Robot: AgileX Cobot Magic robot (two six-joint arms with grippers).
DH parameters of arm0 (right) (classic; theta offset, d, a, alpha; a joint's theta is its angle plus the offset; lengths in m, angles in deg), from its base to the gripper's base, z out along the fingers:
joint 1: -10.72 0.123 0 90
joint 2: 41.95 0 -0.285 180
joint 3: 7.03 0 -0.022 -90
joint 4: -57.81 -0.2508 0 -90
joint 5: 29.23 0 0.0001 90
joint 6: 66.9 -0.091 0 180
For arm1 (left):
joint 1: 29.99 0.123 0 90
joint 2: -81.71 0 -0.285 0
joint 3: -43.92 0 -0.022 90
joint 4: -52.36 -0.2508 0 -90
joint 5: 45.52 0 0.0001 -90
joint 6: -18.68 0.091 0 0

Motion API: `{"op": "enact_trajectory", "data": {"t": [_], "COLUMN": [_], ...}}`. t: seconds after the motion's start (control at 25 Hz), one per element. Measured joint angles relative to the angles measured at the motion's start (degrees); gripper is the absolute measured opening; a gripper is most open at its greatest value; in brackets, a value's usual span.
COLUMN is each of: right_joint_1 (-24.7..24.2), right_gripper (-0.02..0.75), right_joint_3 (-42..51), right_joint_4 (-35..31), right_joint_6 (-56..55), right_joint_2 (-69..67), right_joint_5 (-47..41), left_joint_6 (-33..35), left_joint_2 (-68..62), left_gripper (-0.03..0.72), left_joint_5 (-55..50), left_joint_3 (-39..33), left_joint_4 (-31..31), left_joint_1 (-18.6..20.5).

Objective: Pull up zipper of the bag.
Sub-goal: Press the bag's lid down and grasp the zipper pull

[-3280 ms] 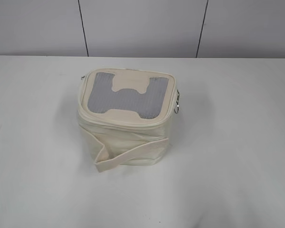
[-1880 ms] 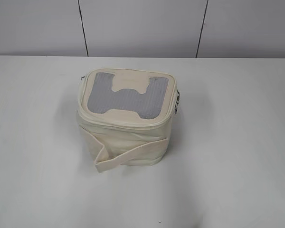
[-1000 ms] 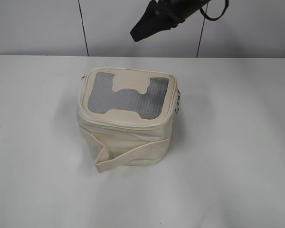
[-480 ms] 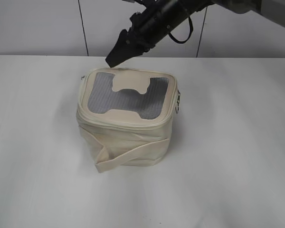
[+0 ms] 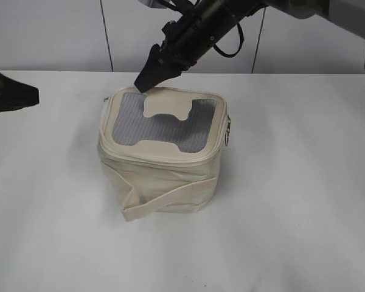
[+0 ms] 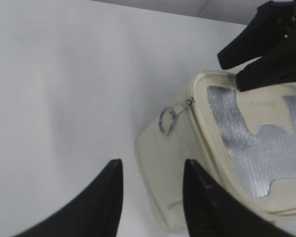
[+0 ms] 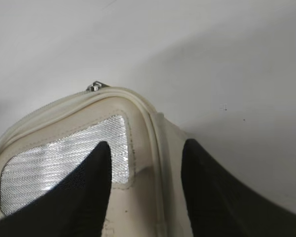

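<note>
L gripper (image 5: 24,95) mostly off-frame.

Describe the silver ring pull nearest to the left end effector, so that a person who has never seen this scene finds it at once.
Start at the cream bag on the white table. On its side wall, just below the corner of the grey mesh top, hangs the silver ring pull. It is the only metal loop on that side, dangling from the zipper end.

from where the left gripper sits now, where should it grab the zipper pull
Grip the silver ring pull hanging at the bag's upper corner, coming in from the open table side. It dangles clear of the bag wall, so the open left gripper can probably straddle its thin ring.
</note>
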Motion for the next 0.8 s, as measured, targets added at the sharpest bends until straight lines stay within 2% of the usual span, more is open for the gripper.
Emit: {"op": "enact_trajectory", "data": {"t": [0.16, 0.32, 0.72, 0.8], "right_joint_1": [0.0, 0.0, 0.1, 0.25], "right_gripper": [0.339, 0.325, 0.322, 0.293], "right_joint_3": [0.0, 0.0, 0.0, 0.0], "right_joint_4": [0.92, 1.14, 1.29, 1.22], "right_joint_6": [-0.06, -0.24, -0.53, -0.67], "right_joint_2": [0.0, 0.0, -0.81, -1.45], "right_joint_5": [-0.04, -0.1, -0.11, -0.11], "left_joint_6": [5.87, 9.16, 12.82, 13.37], "left_joint_2": [-7.38, -13.53, -16.19, -16.19], "left_gripper": [0.312, 0.312, 0.312, 0.312], "left_joint_5": [-4.16, -6.13, -6.86, -6.86], "left_joint_3": [5.05, 8.29, 9.24, 9.24], "left_joint_4": [4.22, 7.22, 10.41, 10.54], "left_joint_1": [0.0, 0.0, 0.0, 0.0]}}
